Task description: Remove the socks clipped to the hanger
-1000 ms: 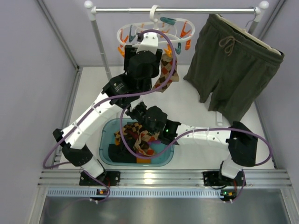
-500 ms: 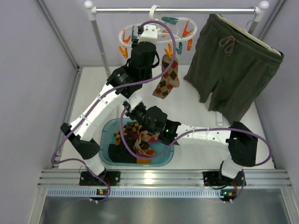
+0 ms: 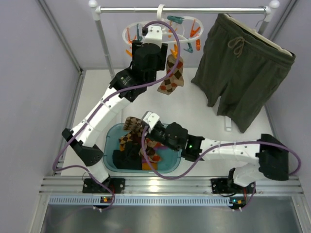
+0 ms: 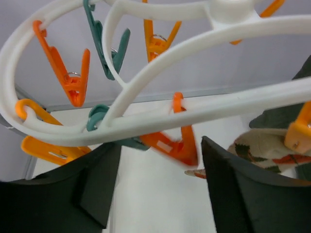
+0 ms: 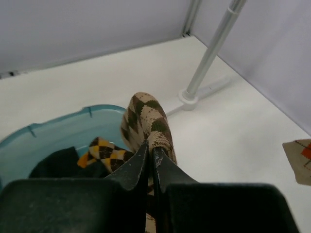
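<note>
The white hanger hangs from the rail with orange and teal pegs. One argyle sock still dangles from it. My left gripper is raised into the hanger ring. In the left wrist view it stands open, an orange peg hanging between its fingers and the clipped sock to the right. My right gripper is shut on the cuff of a brown and tan argyle sock over the teal bin, which holds more socks.
Olive-green shorts hang at the right end of the rail. A rack upright stands at the back left, its foot on the white table. Grey walls enclose both sides.
My left arm has shifted a little sideways at the hanger, and the clipped sock swung. My right arm has moved the brown argyle sock down and slightly right over the bin.
</note>
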